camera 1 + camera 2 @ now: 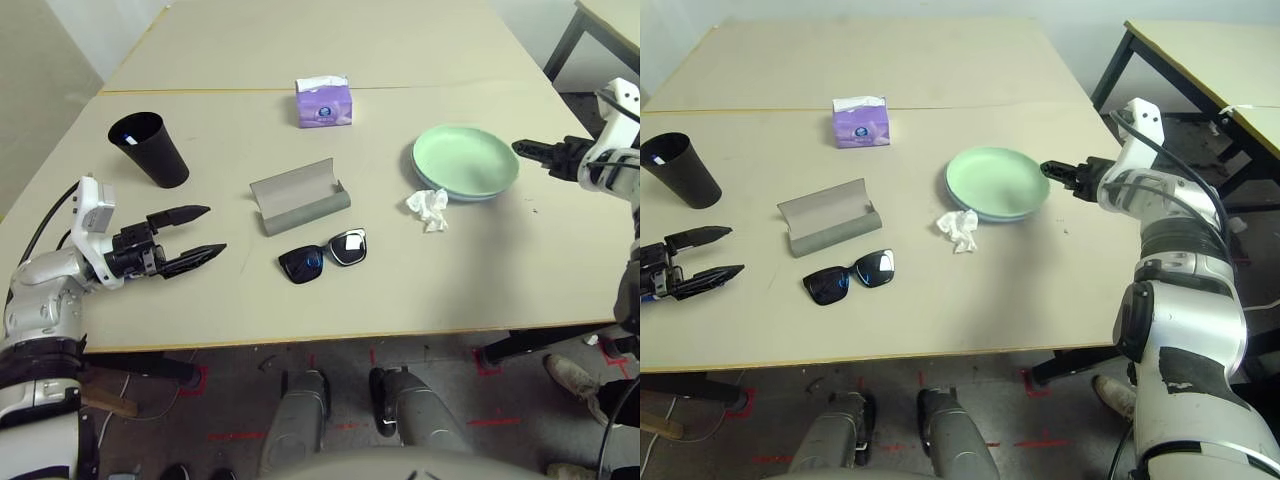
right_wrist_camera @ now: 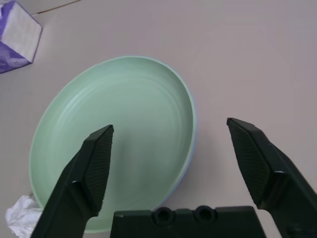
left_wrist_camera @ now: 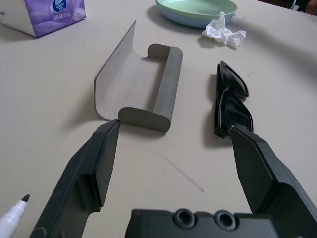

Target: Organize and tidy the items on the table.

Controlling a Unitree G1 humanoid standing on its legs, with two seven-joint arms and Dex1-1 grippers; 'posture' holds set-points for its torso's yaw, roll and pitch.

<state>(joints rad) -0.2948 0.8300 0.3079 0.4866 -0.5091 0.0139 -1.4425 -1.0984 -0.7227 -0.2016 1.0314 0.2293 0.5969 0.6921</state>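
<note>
Nearest you, the left gripper (image 1: 203, 233) hovers low over the table (image 1: 420, 290) with its fingers spread and nothing between them, aimed at the open case (image 1: 298, 196) and the sunglasses (image 1: 322, 257) just in front of it. Your biggest items, the green plate (image 1: 996, 179) stacked on the blue plate (image 2: 192, 140), sit at the right, and the right gripper (image 1: 1049, 170) hangs just beside their rim, fingers wide apart and empty. The tissue (image 1: 958, 228) lies against the stack's near edge. A marker (image 3: 12, 216) tip shows by the left fingers. If you swing the right arm back carelessly, a finger could probably catch the rim and shift both plates. Reaching left for the sunglasses, you risk nudging the case or pushing the lenses along the tabletop.
</note>
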